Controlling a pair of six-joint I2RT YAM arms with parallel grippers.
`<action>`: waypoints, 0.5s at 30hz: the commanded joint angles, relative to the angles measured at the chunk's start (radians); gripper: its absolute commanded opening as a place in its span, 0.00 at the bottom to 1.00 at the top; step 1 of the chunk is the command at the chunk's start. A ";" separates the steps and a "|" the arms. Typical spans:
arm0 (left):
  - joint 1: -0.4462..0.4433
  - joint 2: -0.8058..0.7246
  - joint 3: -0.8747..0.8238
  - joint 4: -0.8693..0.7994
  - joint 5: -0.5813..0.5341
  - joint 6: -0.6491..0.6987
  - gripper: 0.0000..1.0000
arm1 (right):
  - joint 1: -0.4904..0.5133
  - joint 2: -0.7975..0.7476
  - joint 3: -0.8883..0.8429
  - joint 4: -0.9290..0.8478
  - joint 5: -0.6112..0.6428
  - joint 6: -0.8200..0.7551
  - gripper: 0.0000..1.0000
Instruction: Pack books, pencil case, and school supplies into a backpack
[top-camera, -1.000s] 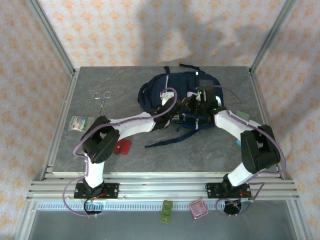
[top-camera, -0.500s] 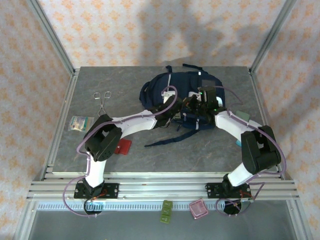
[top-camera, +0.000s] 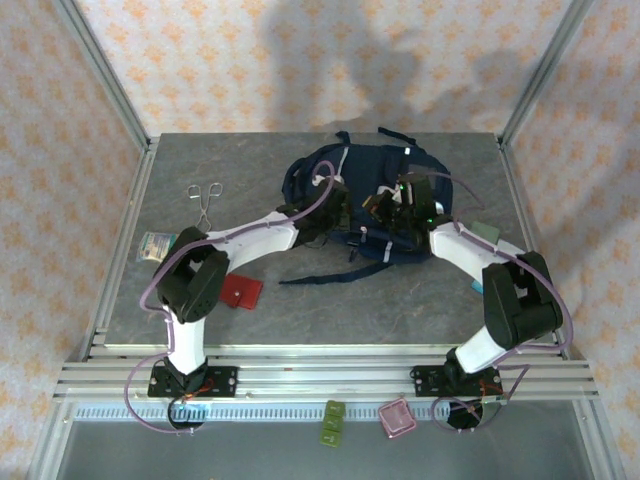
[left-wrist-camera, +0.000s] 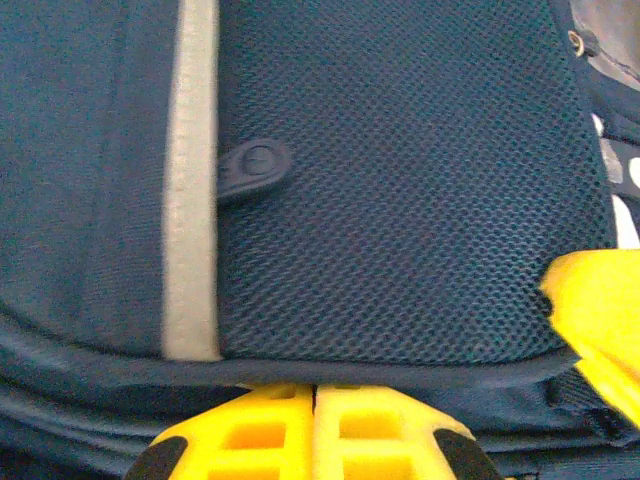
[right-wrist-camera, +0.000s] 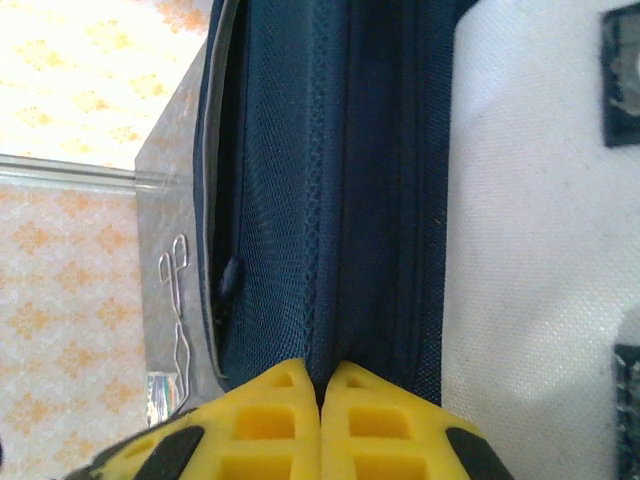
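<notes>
The navy backpack (top-camera: 350, 170) lies at the back middle of the table, with its grey-striped mesh side (left-wrist-camera: 400, 200) close under my left wrist camera. My left gripper (top-camera: 336, 210) (left-wrist-camera: 316, 390) is shut, its tips against the pack's piped edge; I cannot tell whether fabric is caught there. My right gripper (top-camera: 388, 212) (right-wrist-camera: 321, 372) is shut on a fold of the backpack (right-wrist-camera: 380, 200), beside its grey front panel (right-wrist-camera: 530, 250). The red square school supply (top-camera: 241, 291) lies flat near the left arm. The books and the pencil case are hidden.
Metal forceps (top-camera: 205, 200) (right-wrist-camera: 178, 290) and a small packet (top-camera: 157, 246) lie at the table's left. A loose dark strap (top-camera: 320, 274) trails from the pack toward the front. A teal item (top-camera: 487, 232) sits by the right arm. Metal frame posts stand at the back corners.
The left arm has stretched away from me and its gripper has shut. The backpack has shifted only slightly. The right gripper has stayed shut in place.
</notes>
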 joint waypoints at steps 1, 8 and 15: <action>0.061 -0.047 0.018 -0.184 -0.118 0.106 0.00 | 0.002 -0.085 0.019 0.056 -0.041 -0.039 0.00; 0.075 -0.053 0.014 -0.259 -0.272 0.134 0.00 | 0.000 -0.092 -0.004 0.047 -0.028 -0.047 0.00; 0.077 -0.103 -0.038 -0.142 -0.094 0.119 0.15 | 0.000 -0.099 -0.010 0.042 -0.049 -0.059 0.00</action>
